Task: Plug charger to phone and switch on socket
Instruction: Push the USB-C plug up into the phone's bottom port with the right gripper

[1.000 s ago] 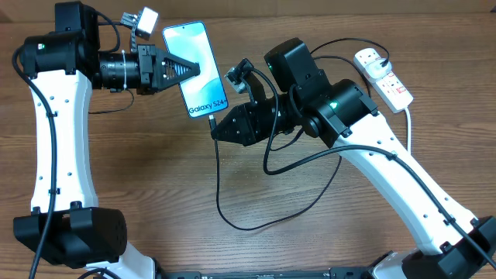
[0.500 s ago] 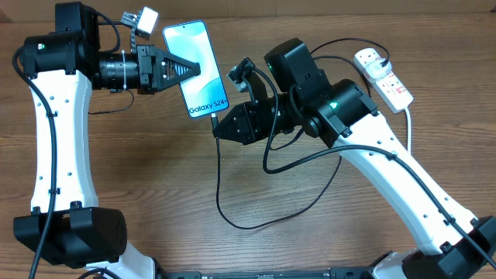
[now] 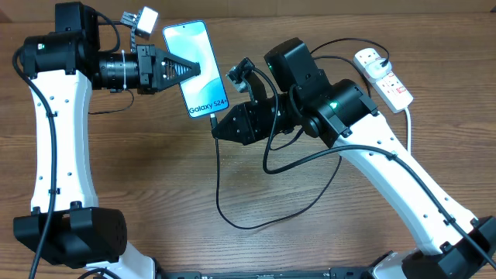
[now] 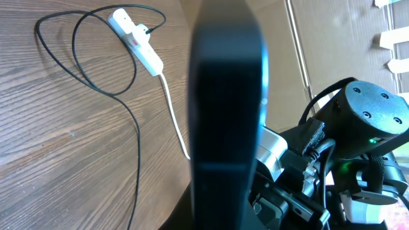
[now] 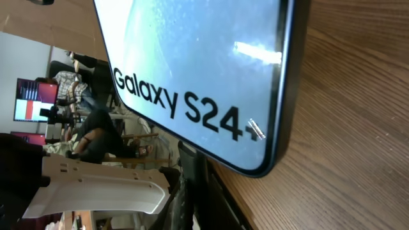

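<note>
The left claw point(image 3: 192, 70) is pressed together on the slim rectangular smartphone point(image 3: 203, 43), one black pointed finger lying across its glossy light-blue screen. Its wrist view shows the phone's dark rounded edge, seen end-on. The phone extends rightward from this claw, tilted above the brown wood-grain table point(image 3: 155, 170), and the "Galaxy S24" lettering sits at the end next to the right claw point(image 3: 218, 129). That claw is closed at the phone's lower corner and appears to pinch the small plug tip of the long thin black charger cable point(image 3: 219, 174), though the tip itself is hidden. The cable loops below this claw. Well to its right lies the white oblong plastic power strip point(image 3: 385, 77), red switch marks showing.
</note>
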